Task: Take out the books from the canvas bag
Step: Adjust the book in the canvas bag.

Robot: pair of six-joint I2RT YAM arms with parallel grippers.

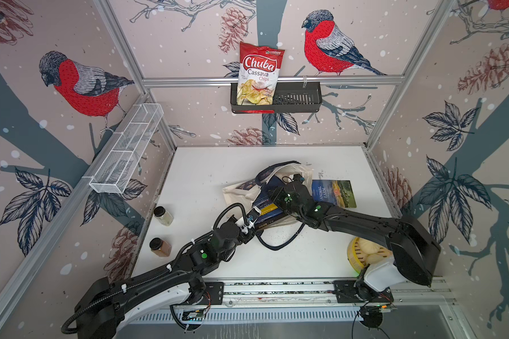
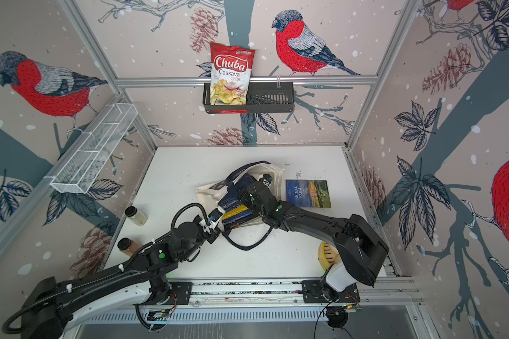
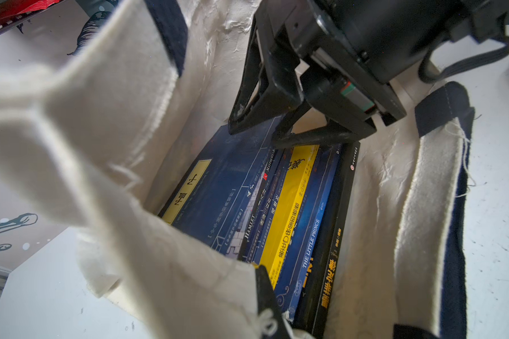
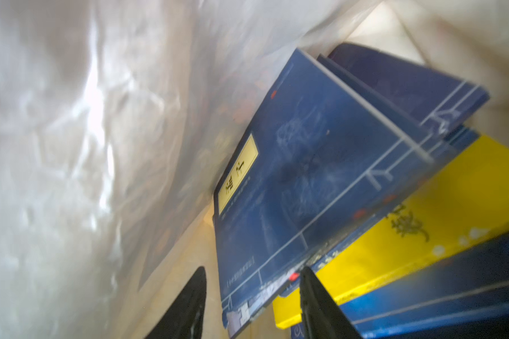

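The cream canvas bag (image 1: 239,192) lies on its side mid-table, its mouth facing my arms. Several books (image 3: 288,205) stand packed inside: a navy one with a yellow label (image 4: 306,164), a yellow one, "The Little Prince" (image 3: 309,243) and a black one. My left gripper (image 3: 262,283) is shut on the bag's near rim and holds the mouth apart. My right gripper (image 4: 253,271) is inside the bag and open, with its fingers either side of the navy book's lower corner and a gap on both sides. An "Animal Farm" book (image 1: 334,193) lies flat on the table right of the bag.
Two spice jars (image 1: 163,215) (image 1: 160,247) stand near the left wall. A yellow steamer with buns (image 1: 365,252) sits front right, partly under my right arm. The bag's navy strap (image 1: 276,245) loops across the table in front. A chips bag (image 1: 257,76) sits in a wall basket.
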